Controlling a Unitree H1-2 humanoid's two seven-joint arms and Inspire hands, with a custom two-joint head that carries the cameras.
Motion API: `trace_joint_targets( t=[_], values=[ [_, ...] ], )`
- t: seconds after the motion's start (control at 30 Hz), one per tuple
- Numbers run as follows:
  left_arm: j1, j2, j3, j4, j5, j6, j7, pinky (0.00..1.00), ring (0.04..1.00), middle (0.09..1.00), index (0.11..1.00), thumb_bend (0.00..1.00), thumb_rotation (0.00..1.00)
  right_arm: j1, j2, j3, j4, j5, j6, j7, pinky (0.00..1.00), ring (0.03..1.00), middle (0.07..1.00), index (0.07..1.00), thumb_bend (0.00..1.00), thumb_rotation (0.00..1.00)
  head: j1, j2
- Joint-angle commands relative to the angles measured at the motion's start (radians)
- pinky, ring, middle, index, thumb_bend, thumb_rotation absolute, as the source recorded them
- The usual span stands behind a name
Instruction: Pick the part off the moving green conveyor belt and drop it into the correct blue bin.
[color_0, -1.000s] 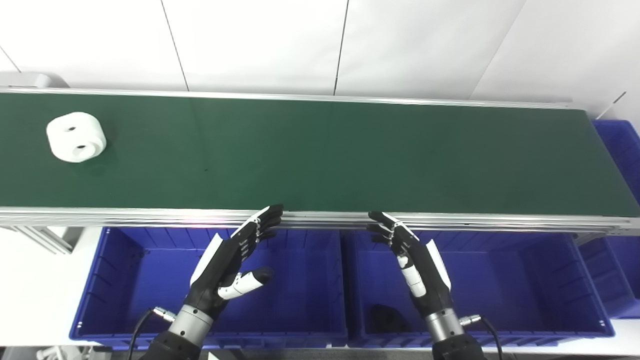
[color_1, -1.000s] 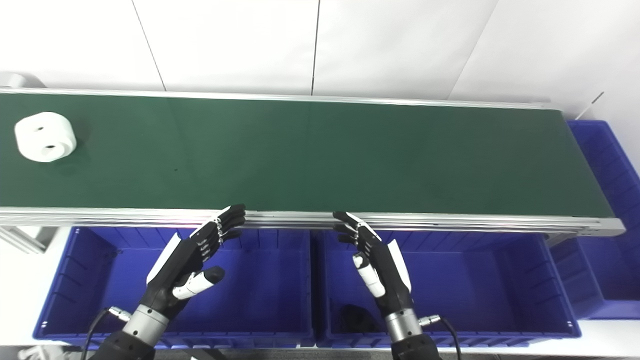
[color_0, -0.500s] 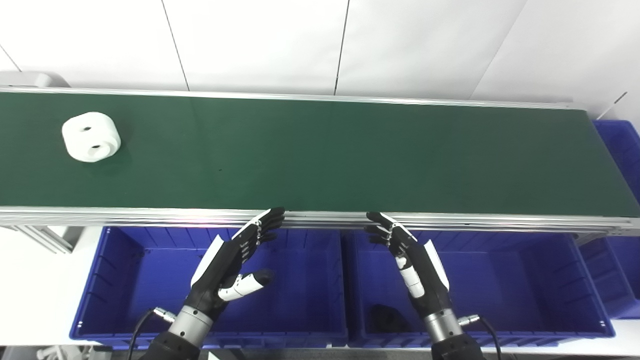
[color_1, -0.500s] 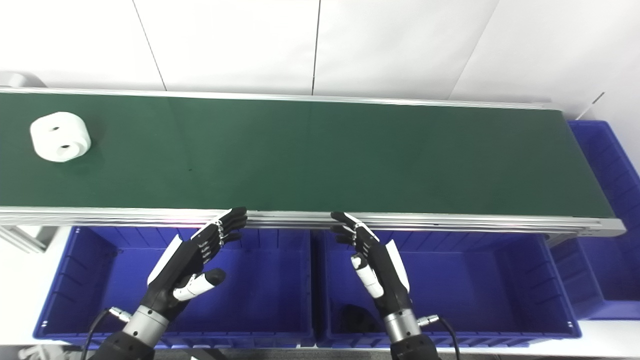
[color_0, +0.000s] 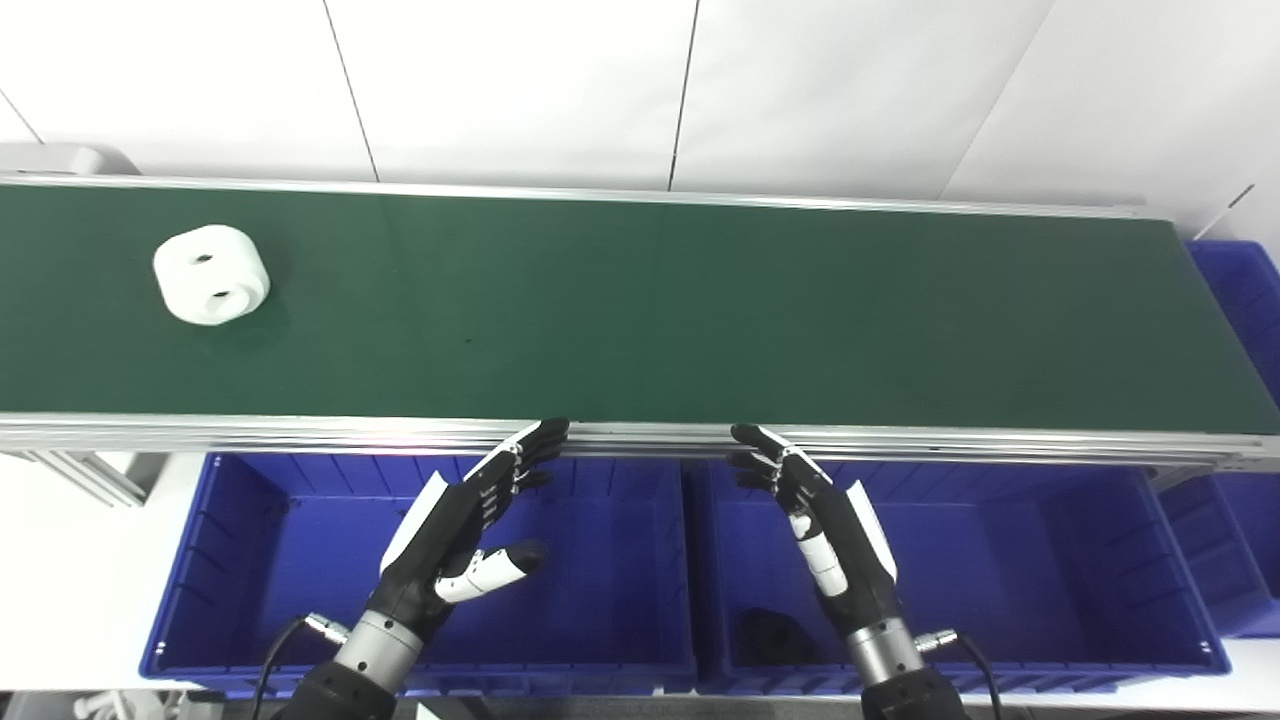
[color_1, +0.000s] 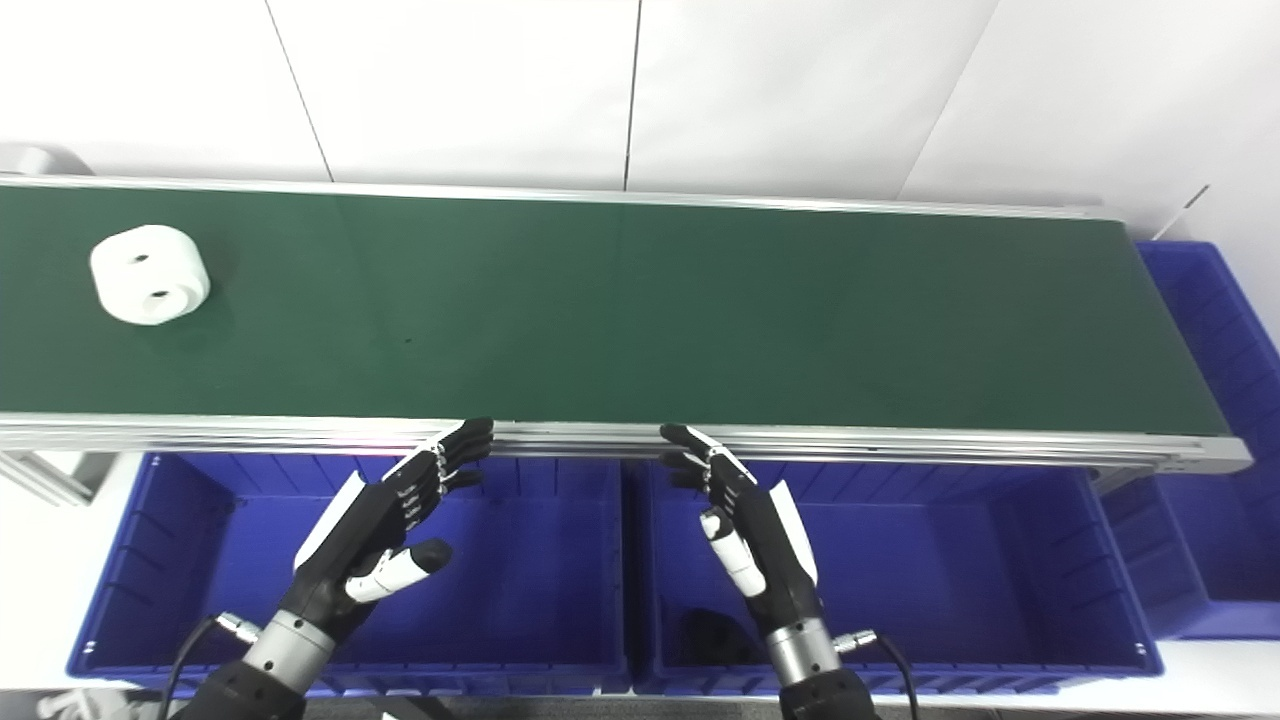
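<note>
1. Part (color_0: 211, 273), a white rounded block with two holes on top, lay on the green conveyor belt (color_0: 640, 310) toward 9 o'clock, well apart from both hands. Not yet picked.
2. Left hand (color_0: 455, 535) was held empty with fingers spread wide, over the left blue bin (color_0: 230, 560), fingertips near the belt's front rail (color_0: 300, 432).
3. Right hand (color_0: 825, 530) was likewise wide and empty, over the right blue bin (color_0: 1100, 560), at 6 o'clock of the belt.
4. Dark object (color_0: 770, 632) sat in the right bin's near-left corner; too dim to identify.
5. Third blue bin (color_1: 1215, 330) stood at the belt's 3 o'clock end.
6. Judgement: nothing of the task done. Grasp, lift, bin choice and drop all remain; left hand looked the nearer candidate.
</note>
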Motion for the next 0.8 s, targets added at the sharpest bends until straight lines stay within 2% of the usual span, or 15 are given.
trace_joint_targets(
  t=[0.0,0.43,0.63,0.77],
  values=[
    [-0.014,-0.002,-0.004,-0.015,-0.009,-0.019,-0.005,0.86,0.914,0.914,0.886,0.87,0.75,-0.006,0.002,0.001,-0.013,0.011,-0.052,0.001,0.77,0.810,0.871,0.829,0.84,1.00,0.001,0.000],
    [-0.013,-0.003,-0.005,-0.016,-0.003,-0.025,-0.003,0.85,0.909,0.908,0.889,0.88,0.76,-0.006,0.000,0.003,-0.010,0.005,-0.057,-0.001,0.76,0.803,0.869,0.825,0.83,1.00,0.000,-0.003],
    [-0.014,-0.006,-0.006,0.017,-0.002,-0.059,-0.002,0.85,0.914,0.912,0.888,0.89,0.76,-0.010,-0.009,0.008,0.015,0.007,-0.066,0.005,0.77,0.818,0.889,0.834,0.84,1.00,0.008,-0.049],
    [-0.010,-0.009,-0.012,0.041,-0.002,-0.086,-0.003,0.86,0.917,0.917,0.880,0.88,0.75,-0.006,-0.013,0.010,0.035,0.012,-0.067,0.005,0.77,0.818,0.890,0.830,0.84,1.00,0.026,-0.111]
  ],
)
